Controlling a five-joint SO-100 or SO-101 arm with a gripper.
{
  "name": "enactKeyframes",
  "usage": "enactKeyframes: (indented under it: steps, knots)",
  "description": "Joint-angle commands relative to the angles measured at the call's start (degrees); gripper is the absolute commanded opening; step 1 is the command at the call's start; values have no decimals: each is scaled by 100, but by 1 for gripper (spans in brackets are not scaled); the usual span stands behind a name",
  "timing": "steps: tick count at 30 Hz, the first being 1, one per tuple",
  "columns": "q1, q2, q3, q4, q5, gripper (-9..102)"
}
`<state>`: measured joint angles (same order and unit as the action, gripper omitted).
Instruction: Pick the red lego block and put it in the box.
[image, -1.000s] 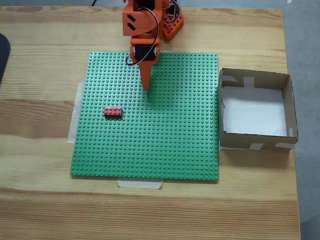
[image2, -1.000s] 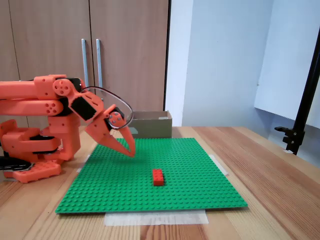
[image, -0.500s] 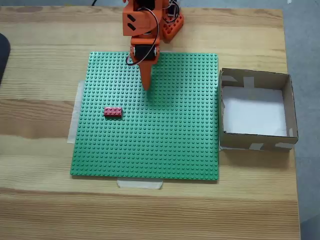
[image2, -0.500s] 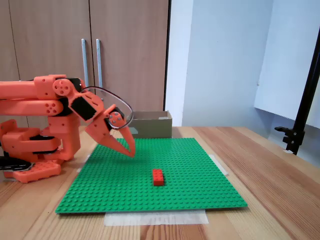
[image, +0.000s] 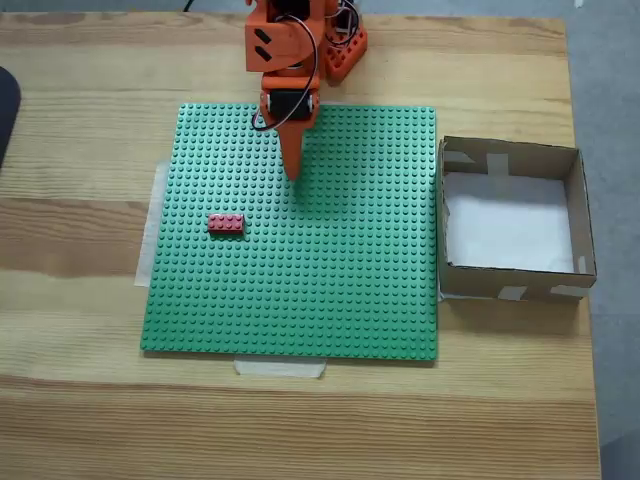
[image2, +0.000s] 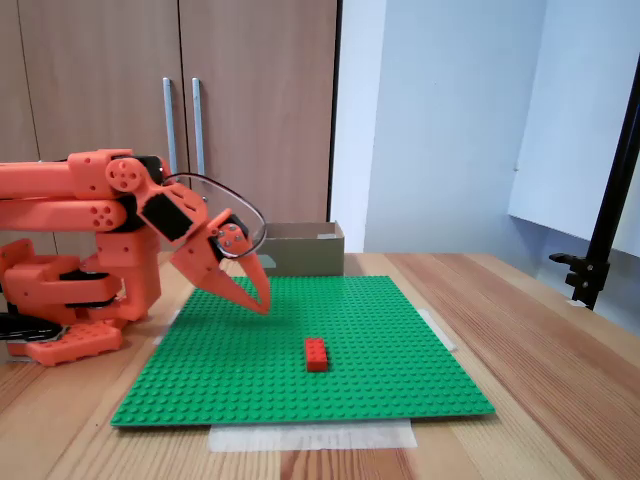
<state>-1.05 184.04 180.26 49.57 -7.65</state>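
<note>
No change is seen over the last second: the gripper (image: 292, 176), fingers pressed together and empty, is held above the green baseplate (image: 340, 300). The red brick (image: 226, 224) lies ungrasped, well apart from the box (image: 577, 215).

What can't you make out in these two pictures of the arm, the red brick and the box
- The box: in the fixed view from the side, the gripper covers its left part and its inside faces away.
- Gripper: from above the fingers overlap, so any gap between them is unreadable.
- Red lego block: whether it is pressed onto the green baseplate or merely resting; too small.
- Dark object: cut off by the left edge.
</note>
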Motion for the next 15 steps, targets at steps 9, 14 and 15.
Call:
enactKeyframes:
  steps: [9, 14, 15]
  knots:
    - [62, -554, -729, -141, 70, -1]
    - [70, -1239, -1512, -149, 185, -1]
    - [79, -1371, -1670, -149, 185, -1]
